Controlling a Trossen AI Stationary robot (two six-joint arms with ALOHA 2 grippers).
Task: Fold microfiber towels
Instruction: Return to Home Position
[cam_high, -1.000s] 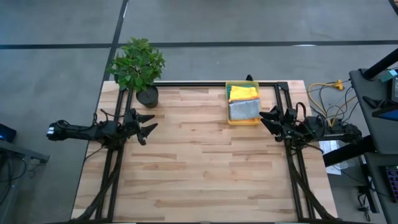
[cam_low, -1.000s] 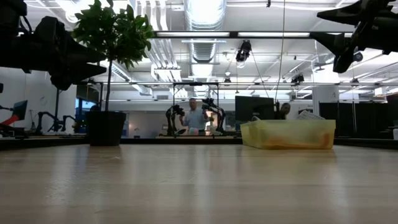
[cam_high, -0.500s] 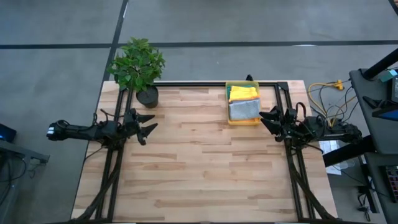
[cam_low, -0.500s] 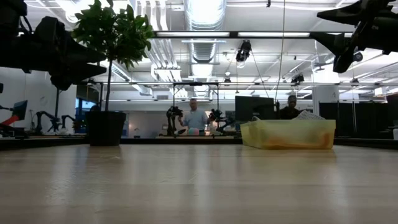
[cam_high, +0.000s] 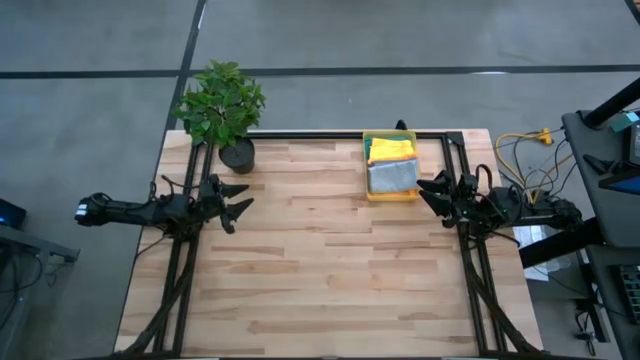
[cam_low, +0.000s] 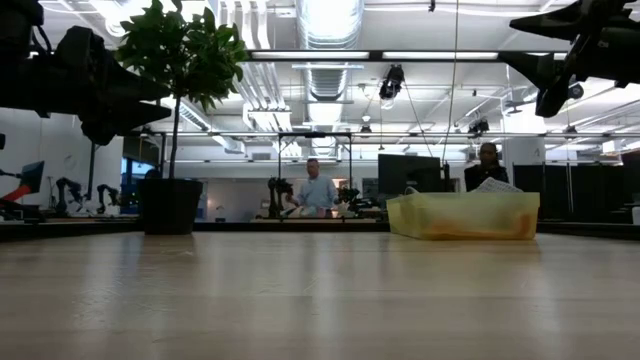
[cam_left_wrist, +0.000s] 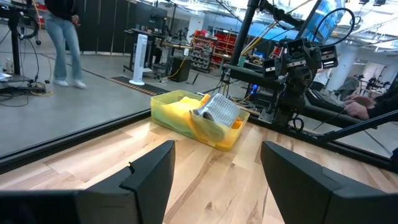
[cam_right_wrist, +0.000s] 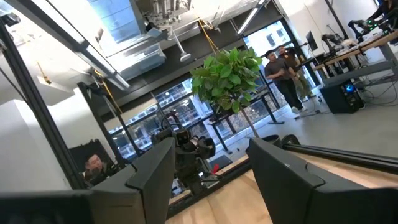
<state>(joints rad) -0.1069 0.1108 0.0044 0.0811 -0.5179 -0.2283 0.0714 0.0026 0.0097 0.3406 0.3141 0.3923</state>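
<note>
Desk (cam_high: 320, 270): pale wood planks. A wide bare run from 9 to 3 o'clock and down to the 6 o'clock edge. A black frame rail (cam_high: 330, 134) follows the 12 o'clock edge, and frame legs line both side edges.

Left arm (cam_high: 140, 210): lies across the 9 o'clock edge, pointing inward. The left jaws are spread apart and hold nothing. In the low view they sit high above the wood.

Right arm (cam_high: 505, 205): at the 3 o'clock edge, pointing inward. The right jaws are also apart and empty. Their tips are close to the near right corner of the yellow bin (cam_high: 391, 198); whether they touch cannot be told from above.

Potted plant (cam_high: 222, 105): at the 11 o'clock corner. Its leaves overhang the far edge.

Yellow bin: at 1 o'clock, close against the far rail and well clear of the desk's middle.

Inside the bin, the yellow towel (cam_high: 392, 148) fills the far half. The light grey towel (cam_high: 392, 177) is folded in the near half. In the left wrist view the grey one stands above the rim.

A person (cam_low: 317, 188) shows in the room beyond the desk.
</note>
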